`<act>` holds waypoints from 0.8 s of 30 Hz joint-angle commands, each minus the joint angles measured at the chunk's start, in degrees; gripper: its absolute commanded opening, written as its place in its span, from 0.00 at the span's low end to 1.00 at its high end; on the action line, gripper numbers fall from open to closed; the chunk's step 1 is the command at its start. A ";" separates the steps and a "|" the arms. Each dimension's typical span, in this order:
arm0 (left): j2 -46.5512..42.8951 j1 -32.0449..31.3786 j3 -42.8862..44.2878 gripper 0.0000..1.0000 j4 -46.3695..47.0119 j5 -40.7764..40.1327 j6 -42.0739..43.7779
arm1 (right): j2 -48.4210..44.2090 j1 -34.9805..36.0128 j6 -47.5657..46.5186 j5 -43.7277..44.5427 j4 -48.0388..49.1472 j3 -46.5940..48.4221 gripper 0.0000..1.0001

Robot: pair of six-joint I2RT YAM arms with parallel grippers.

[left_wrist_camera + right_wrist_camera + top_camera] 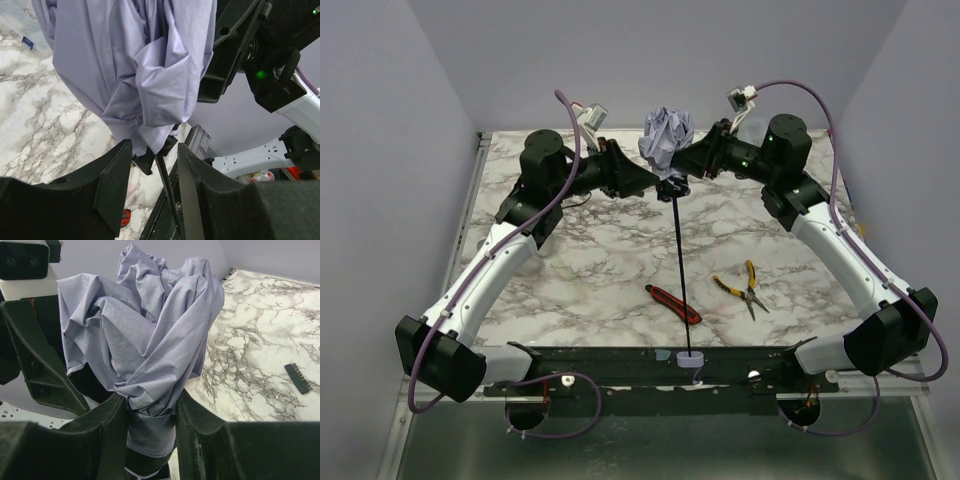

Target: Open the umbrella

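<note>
The umbrella hangs in the air over the far middle of the table, its pale lavender fabric (665, 140) bunched up and closed. Its thin black shaft (680, 270) runs toward me to the stubby handle (689, 356) at the near edge. My right gripper (694, 160) comes in from the right and is shut on the lower part of the fabric bundle (150, 370). My left gripper (656, 183) comes in from the left. Its fingers (117, 175) are partly open at the black collar (150, 159) just below the fabric, and the shaft (167, 192) passes between them.
A red box cutter (672, 303) lies beside the shaft, and yellow-handled pliers (745, 287) lie to its right. A clear plastic box (20, 25) sits at the far right, and a small black strip (300, 377) lies on the marble table (590, 270).
</note>
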 commanded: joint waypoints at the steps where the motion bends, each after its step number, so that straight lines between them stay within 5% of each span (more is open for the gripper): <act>1: -0.10 -0.45 1.28 0.42 2.97 -0.73 -1.18 | -2.12 0.62 -1.70 1.34 0.54 -0.36 0.00; 15: 0.53 -2.16 1.55 0.41 0.50 -2.37 0.63 | -2.00 1.68 -1.83 1.57 2.31 -0.90 0.00; 24: 1.23 -2.14 1.27 0.28 -3.37 -6.80 1.95 | -2.71 1.76 -0.93 1.10 3.40 -2.21 0.00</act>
